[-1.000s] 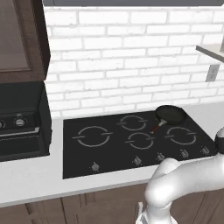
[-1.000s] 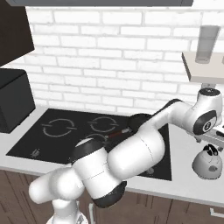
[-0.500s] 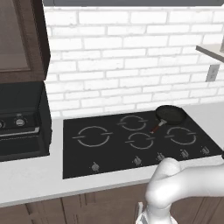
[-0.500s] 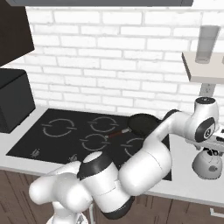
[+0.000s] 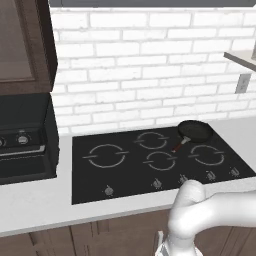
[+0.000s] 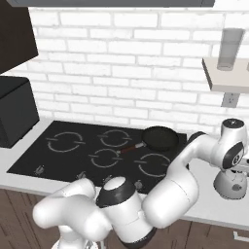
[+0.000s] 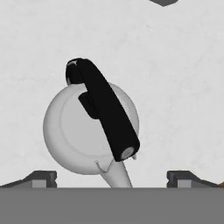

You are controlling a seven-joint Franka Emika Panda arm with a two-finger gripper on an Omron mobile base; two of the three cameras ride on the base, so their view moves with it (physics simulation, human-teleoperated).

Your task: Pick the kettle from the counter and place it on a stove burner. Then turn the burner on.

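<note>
Moved: arm swung further right across the last second, hand now above kettle (image 7: 91, 131)
Gripper (image 7: 112, 177): spread wide, holding nothing
Kettle: upright on counter (image 7: 175, 87), right of cooktop, below hand
Handle (image 7: 107, 116): slanted between fingers; rotate wrist to straddle, descend straight, then close

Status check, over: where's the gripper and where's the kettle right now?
Gripper open, above the kettle, nothing held. Kettle upright on the counter, right of the stove. Frying pan sits behind the right ring; largest burner bare.
</note>
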